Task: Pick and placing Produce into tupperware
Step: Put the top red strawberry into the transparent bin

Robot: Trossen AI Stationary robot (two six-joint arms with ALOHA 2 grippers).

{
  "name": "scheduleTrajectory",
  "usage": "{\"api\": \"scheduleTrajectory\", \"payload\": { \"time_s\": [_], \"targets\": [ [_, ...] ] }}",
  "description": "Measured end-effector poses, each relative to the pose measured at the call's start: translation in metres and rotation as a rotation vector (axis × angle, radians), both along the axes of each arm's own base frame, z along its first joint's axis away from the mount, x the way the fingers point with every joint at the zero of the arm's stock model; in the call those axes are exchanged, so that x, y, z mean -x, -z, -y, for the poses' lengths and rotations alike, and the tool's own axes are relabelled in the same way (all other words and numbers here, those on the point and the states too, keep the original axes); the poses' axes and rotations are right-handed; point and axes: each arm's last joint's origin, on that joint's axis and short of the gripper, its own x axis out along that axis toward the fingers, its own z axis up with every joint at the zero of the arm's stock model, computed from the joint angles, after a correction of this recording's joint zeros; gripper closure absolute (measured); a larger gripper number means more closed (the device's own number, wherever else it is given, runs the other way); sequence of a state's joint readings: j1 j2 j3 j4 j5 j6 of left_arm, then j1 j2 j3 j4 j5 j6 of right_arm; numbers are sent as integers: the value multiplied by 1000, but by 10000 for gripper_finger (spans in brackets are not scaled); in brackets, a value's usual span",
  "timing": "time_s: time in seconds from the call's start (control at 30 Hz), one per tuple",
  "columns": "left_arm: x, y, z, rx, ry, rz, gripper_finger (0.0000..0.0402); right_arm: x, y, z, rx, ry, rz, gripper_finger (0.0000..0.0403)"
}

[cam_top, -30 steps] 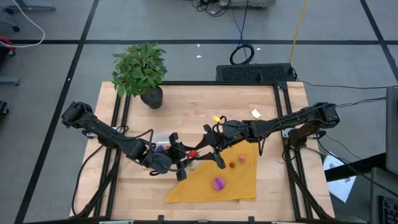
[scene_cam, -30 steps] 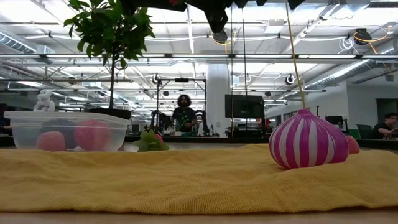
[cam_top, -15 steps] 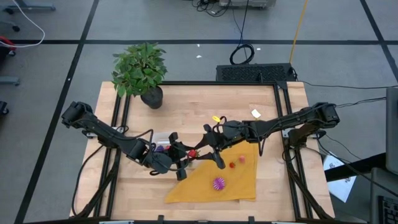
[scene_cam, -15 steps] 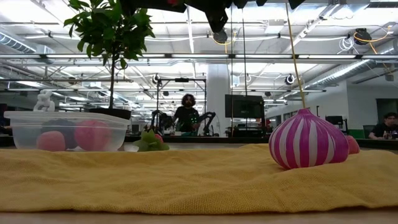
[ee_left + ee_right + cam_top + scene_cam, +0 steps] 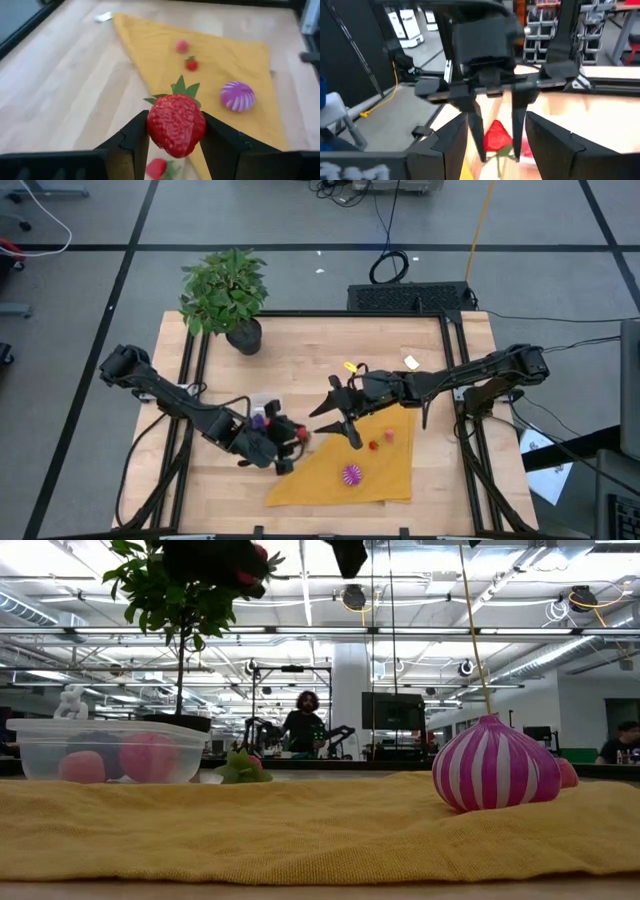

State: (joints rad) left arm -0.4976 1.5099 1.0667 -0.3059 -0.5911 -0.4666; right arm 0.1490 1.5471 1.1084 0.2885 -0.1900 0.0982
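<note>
From above, the left gripper [image 5: 287, 442] sits at the near-left edge of the yellow cloth [image 5: 385, 470], just near the tupperware [image 5: 262, 409], with a small red item between its fingers. The right gripper [image 5: 337, 423] faces it, fingers spread and empty. Three pieces lie on the cloth: a striped purple ball [image 5: 351, 474], a small red piece [image 5: 373, 445] and a pink piece [image 5: 388, 436].

At table level, the tupperware [image 5: 105, 750] on the left holds what looks like two pink pieces and a darker one, though the plastic blurs them.

The left wrist camera shows one strawberry [image 5: 176, 125] clamped between both fingers [image 5: 131, 142].

The right wrist camera shows the left gripper [image 5: 496, 137] opposite, gripping that strawberry [image 5: 495, 136].
</note>
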Motion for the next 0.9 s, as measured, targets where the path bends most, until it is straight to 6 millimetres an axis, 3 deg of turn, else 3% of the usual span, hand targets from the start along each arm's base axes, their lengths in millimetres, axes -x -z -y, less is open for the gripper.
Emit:
{"api": "scheduleTrajectory", "payload": {
  "time_s": [0.4,0.9],
  "targets": [
    [8,1,2,-3,-74,-22,252,-1,5,1,14,22,-20,213],
    [48,23,-6,104,-414,-258,252,-1,7,1,18,29,-40,213]
  ]
}}
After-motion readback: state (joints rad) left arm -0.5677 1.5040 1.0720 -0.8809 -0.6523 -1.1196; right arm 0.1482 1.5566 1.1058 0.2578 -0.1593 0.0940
